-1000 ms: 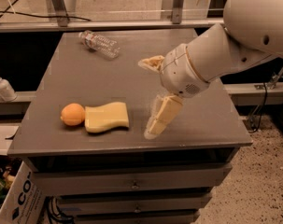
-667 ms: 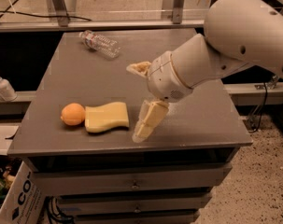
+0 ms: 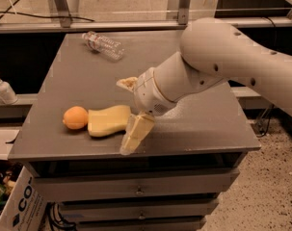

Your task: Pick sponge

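The pale yellow sponge lies flat near the front left of the grey table, touching a round orange fruit on its left. My gripper is open at the sponge's right end. One cream padded finger is behind the sponge. The other finger is in front of it, near the table's front edge. The sponge's right edge lies between the fingers. The big white arm reaches in from the right.
A crushed clear plastic bottle lies at the table's back left. A soap dispenser stands on a shelf to the left. A cardboard box sits on the floor at the lower left. Drawers are below the tabletop.
The gripper has moved left and slightly forward, from the table's middle to the sponge's right end, staying open. The sponge, orange and bottle have not moved.
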Available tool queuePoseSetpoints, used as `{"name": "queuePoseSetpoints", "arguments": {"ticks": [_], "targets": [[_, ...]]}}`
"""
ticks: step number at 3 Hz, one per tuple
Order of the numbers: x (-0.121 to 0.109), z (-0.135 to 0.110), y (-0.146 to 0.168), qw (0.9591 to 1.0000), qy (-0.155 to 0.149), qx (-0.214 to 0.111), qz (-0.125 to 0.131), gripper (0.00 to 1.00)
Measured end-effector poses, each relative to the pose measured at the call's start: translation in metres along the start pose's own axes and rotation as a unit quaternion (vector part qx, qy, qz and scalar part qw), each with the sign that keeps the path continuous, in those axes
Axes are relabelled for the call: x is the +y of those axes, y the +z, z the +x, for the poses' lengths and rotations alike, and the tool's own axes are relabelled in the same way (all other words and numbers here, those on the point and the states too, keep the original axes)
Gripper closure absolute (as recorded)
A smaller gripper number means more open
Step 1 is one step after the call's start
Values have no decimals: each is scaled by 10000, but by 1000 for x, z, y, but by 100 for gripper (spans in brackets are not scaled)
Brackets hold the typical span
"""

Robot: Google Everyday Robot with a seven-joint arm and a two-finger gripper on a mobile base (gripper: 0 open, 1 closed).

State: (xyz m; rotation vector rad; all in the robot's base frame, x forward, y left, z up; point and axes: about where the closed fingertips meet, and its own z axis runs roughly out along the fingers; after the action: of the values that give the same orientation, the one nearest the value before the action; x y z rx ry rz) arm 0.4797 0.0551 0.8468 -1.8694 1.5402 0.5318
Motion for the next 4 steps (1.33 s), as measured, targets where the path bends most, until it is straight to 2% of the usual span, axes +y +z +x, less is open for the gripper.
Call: {"name": "queuePoseSetpoints", "arguments": {"ticks": [2, 3, 4], "targets": [[-3, 7, 22, 9995, 270, 31, -133, 0], [-4, 10, 25, 9991, 393, 15, -159, 18], [-5, 10, 26, 9988, 462, -16, -173, 41]]}}
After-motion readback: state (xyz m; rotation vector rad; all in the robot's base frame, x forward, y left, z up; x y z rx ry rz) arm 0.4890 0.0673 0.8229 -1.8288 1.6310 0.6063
